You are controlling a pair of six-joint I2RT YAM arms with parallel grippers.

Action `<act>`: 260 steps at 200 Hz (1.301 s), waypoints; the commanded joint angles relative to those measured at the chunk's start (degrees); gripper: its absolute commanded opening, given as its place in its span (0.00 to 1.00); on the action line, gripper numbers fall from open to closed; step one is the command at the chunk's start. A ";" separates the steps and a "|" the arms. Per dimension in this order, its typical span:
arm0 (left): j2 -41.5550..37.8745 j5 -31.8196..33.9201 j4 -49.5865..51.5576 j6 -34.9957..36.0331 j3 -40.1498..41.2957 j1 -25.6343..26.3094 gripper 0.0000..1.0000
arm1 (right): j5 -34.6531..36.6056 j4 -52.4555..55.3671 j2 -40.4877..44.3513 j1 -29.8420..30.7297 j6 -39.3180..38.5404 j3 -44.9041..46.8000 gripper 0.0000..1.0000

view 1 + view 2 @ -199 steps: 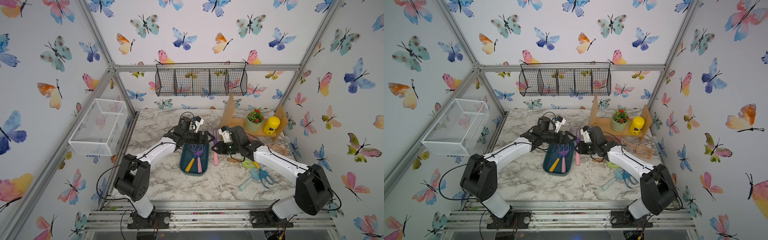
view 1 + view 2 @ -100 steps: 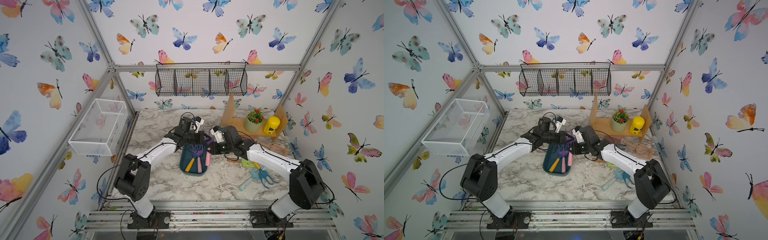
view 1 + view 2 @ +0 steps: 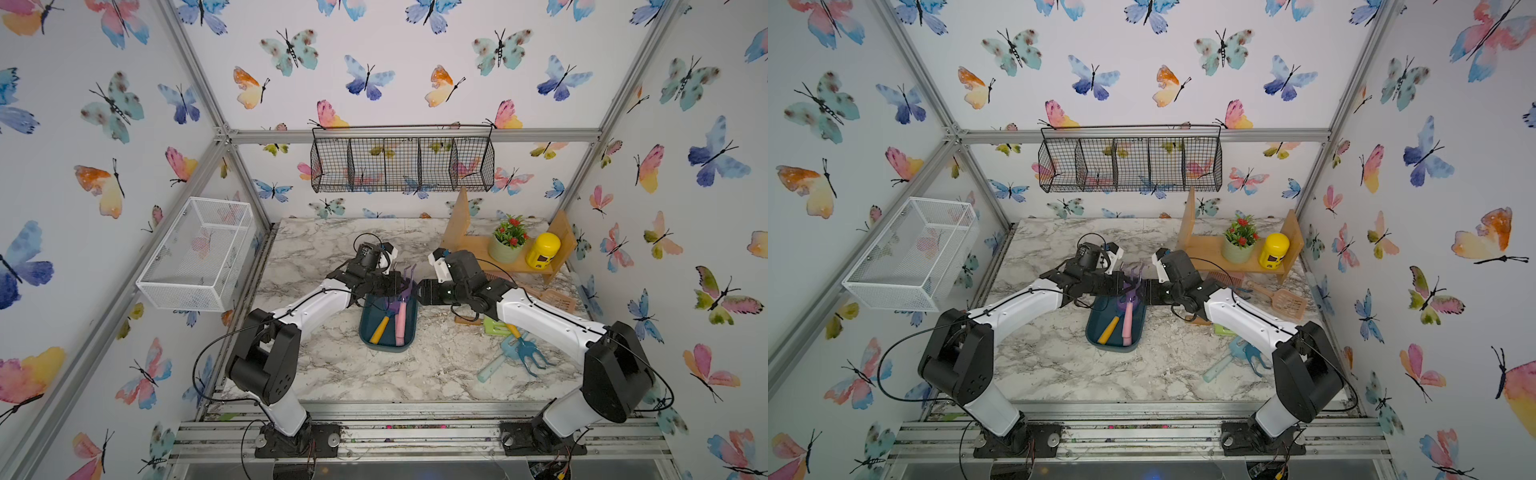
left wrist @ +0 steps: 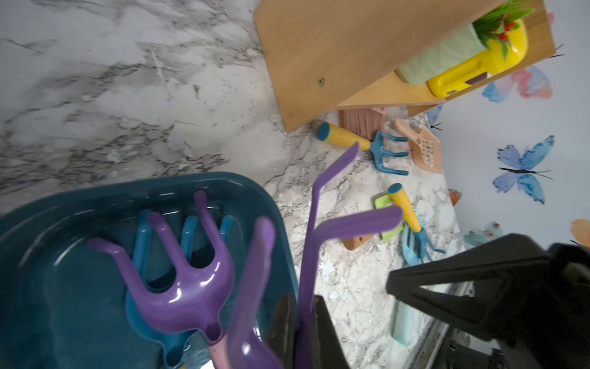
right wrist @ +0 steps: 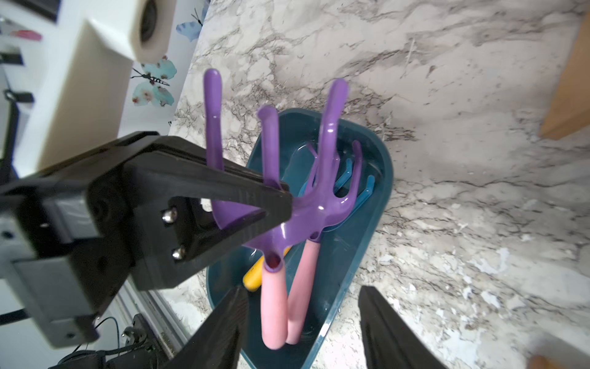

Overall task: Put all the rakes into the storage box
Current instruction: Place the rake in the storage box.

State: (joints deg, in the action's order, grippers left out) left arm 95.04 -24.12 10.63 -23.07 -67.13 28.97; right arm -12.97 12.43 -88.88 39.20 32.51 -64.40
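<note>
Pinches one purple tine of the rake (image 5: pixel 308 211) in the left gripper (image 4: pixel 301 322), pressed tight onto it. Holds the rake over the storage box (image 3: pixel 386 347), tines up, pink handle pointing down into the box; contact with the box floor cannot be told. Shows the right gripper (image 5: pixel 301 289) spread wide beside the handle, gripping nothing. Lying flat in the box: second rake (image 4: pixel 178 287) on blue rake (image 4: pixel 142 230). On the worktop (image 3: pixel 332 365) near the right arm: more toy tools (image 3: pixel 525 353).

Left arm (image 3: pixel 307 309) and right arm (image 3: pixel 544 322) alike — white shells, bulky black joints (image 3: pixel 266 365), thin black cables (image 3: pixel 194 368) looping — with black wedge fingers (image 5: pixel 207 185), silver screws (image 5: pixel 169 216), white wrist-camera block (image 5: pixel 95 64)
</note>
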 commanded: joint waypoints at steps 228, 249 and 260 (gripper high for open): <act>2.77 19.71 11.78 -1.45 0.14 -1.82 0.78 | 14.65 6.29 2.47 0.00 3.10 2.29 0.61; 1.76 22.53 12.86 -1.64 -0.48 -1.84 0.78 | 27.34 13.46 3.40 0.00 7.47 1.80 0.62; 0.78 21.84 11.77 -1.70 -0.05 -1.86 0.78 | 34.62 18.51 3.92 0.00 10.94 1.65 0.64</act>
State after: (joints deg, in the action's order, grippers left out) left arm 97.95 -7.66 19.73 -24.03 -67.02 27.42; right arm 3.90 19.14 -87.05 39.29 37.19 -61.78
